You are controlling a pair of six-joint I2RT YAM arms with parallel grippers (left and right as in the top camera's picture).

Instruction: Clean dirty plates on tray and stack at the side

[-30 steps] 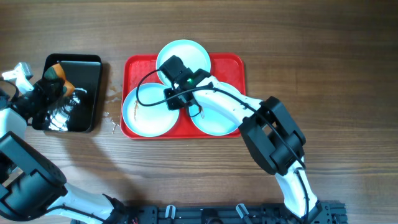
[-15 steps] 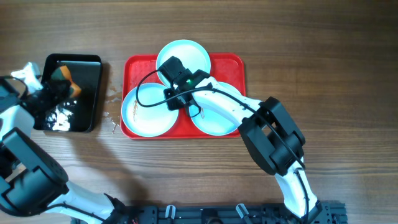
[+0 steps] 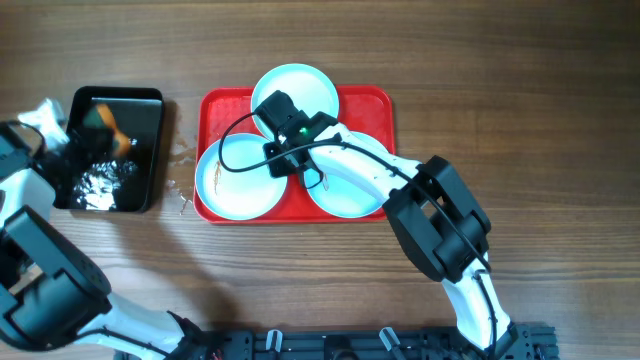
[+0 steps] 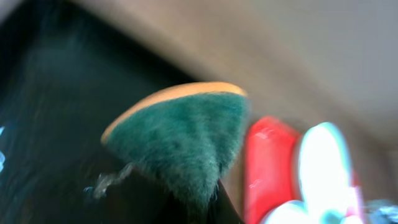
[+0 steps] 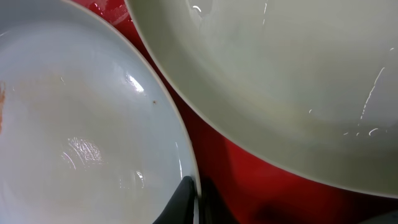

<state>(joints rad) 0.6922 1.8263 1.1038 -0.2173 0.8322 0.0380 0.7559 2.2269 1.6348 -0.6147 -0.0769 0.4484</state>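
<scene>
Three pale blue-white plates lie on the red tray (image 3: 375, 110): one at the back (image 3: 305, 88), one front left (image 3: 235, 185) with a brown smear, one front right (image 3: 350, 190). My right gripper (image 3: 284, 160) is shut on the right rim of the front-left plate (image 5: 81, 124); its fingertips (image 5: 196, 200) pinch that rim over the red tray (image 5: 249, 180). My left gripper (image 3: 88, 135) is shut on a green and orange sponge (image 3: 103, 122) above the black tray (image 3: 157, 170). In the left wrist view the sponge (image 4: 186, 130) fills the middle and hides the fingers.
The black tray holds water and white foam (image 3: 100, 185). Water drops lie on the wooden table (image 3: 500, 80) between the two trays (image 3: 180, 155). The right arm (image 3: 440, 220) reaches across the front-right plate.
My left arm has shifted a little to the right, and the sponge has moved slightly right over the black tray. The right gripper and the plates have not moved.
</scene>
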